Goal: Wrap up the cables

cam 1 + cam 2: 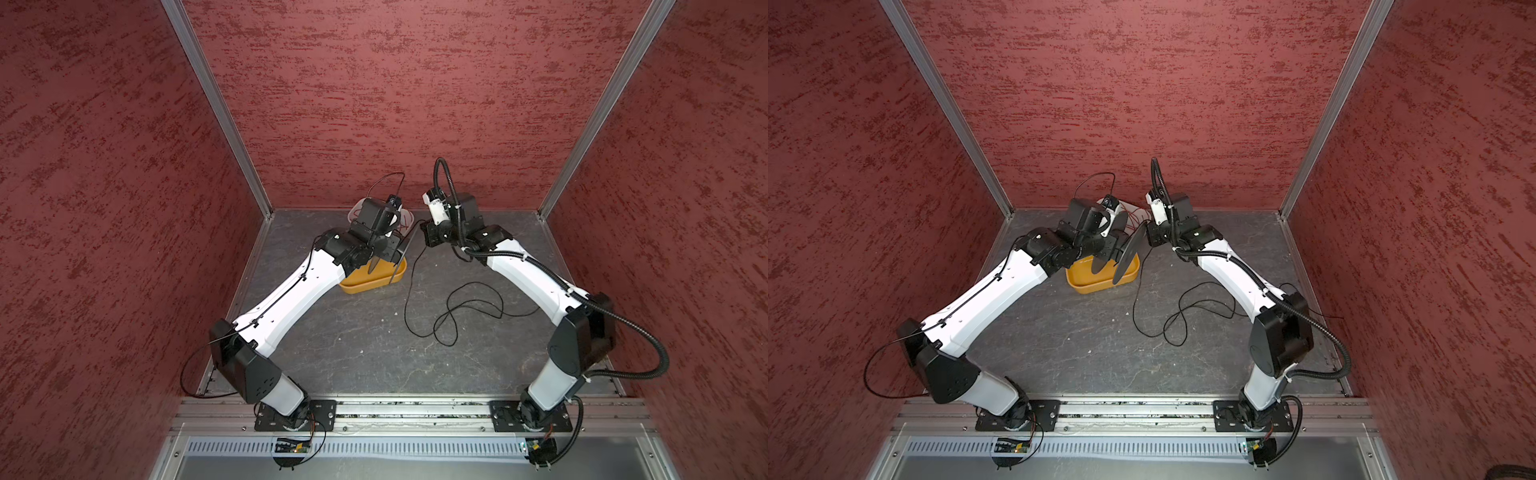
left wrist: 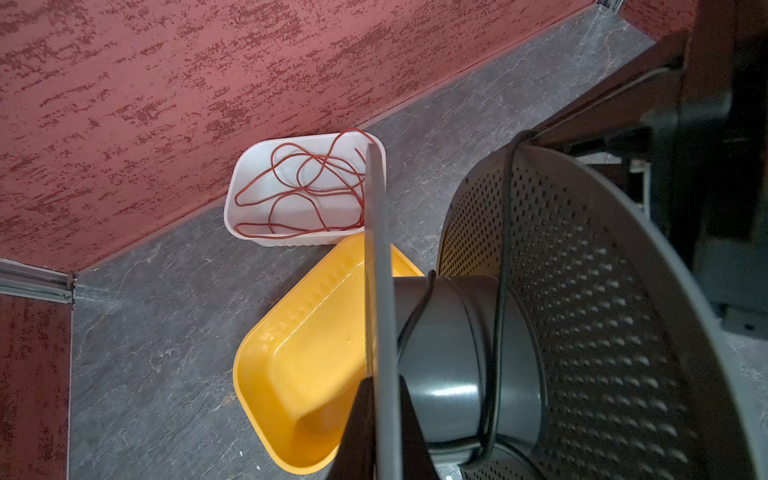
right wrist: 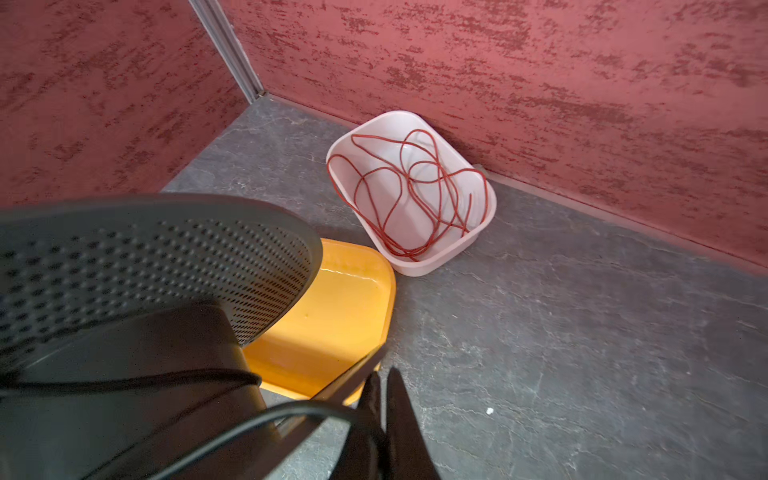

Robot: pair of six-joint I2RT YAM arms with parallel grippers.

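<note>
My left gripper is shut on one flange of a black perforated spool, which it holds on edge above the yellow tray. The thin black cable crosses the spool's far flange and lies round its hub. My right gripper sits just beside the spool's other flange, shut on the cable where it leaves the hub. In both top views the cable drops from the right gripper and lies in loose loops on the grey floor.
A yellow tray lies under the spool. Behind it, against the back wall, a white tray holds a tangled red cord. Red walls close three sides. The right arm's ribbed hose arches above its wrist.
</note>
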